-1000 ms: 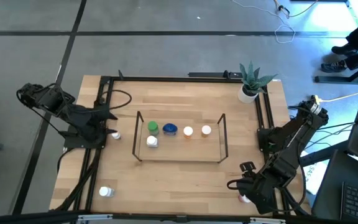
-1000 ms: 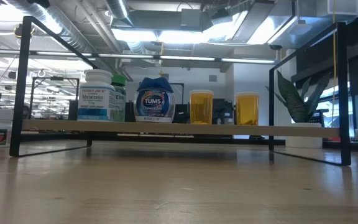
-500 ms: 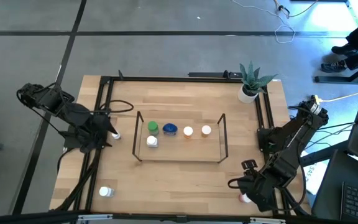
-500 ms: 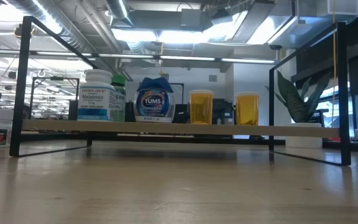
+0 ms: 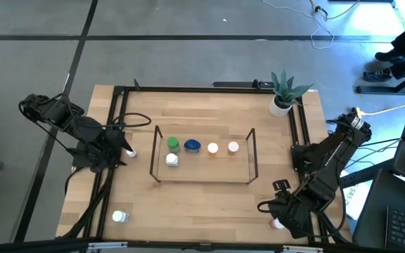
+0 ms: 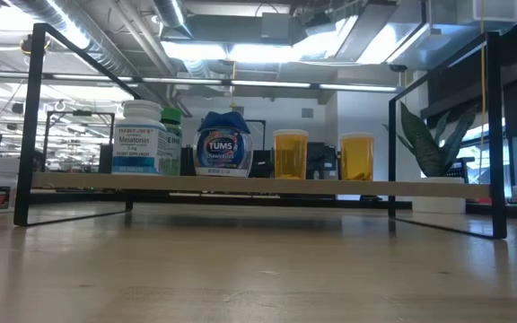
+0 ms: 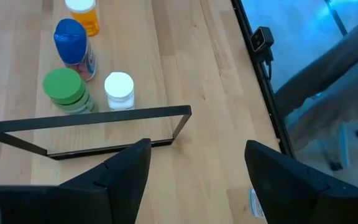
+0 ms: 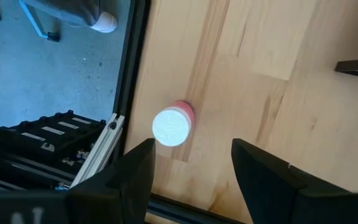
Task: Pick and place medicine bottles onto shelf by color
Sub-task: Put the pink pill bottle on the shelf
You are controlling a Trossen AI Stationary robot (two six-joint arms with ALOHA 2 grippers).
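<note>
The right end effector [image 8: 188, 171] is held open and empty, hovering well above the near right corner of the tabletop [image 5: 209, 200], its two dark fingers [image 8: 132, 177] spread wide. Just beyond them, a small bottle with a white cap and pink-red body [image 8: 173, 126] is seen standing close to the black frame [image 5: 301, 133] that edges the tabletop, untouched and apart from the fingers. The right arm is folded back over the right edge, wrist angled down toward that corner.

The left end effector [image 7: 194, 168] is likewise held wide with nothing between its fingers, poised at the left edge of the tabletop and pointed across at the shelf [image 5: 204, 156]. Its arm is bent low over the left rail of the frame. A white-capped bottle [image 5: 130, 152] is seen just beside that end effector, and another white bottle [image 5: 120, 217] lies near the near left corner.

On the shelf, at the middle of the tabletop, five bottles are standing: a green-capped bottle [image 5: 172, 145], a second white-capped bottle [image 5: 172, 160] just in front of it, a blue-capped bottle [image 5: 192, 146], and two orange bottles [image 5: 212, 148] with white caps toward the shelf's right end.

A potted plant [image 5: 284, 91] is set at the far right corner. Grey floor surrounds the tabletop; cables trail across it, and a person's shoes [image 5: 389, 65] are visible at the far right.
</note>
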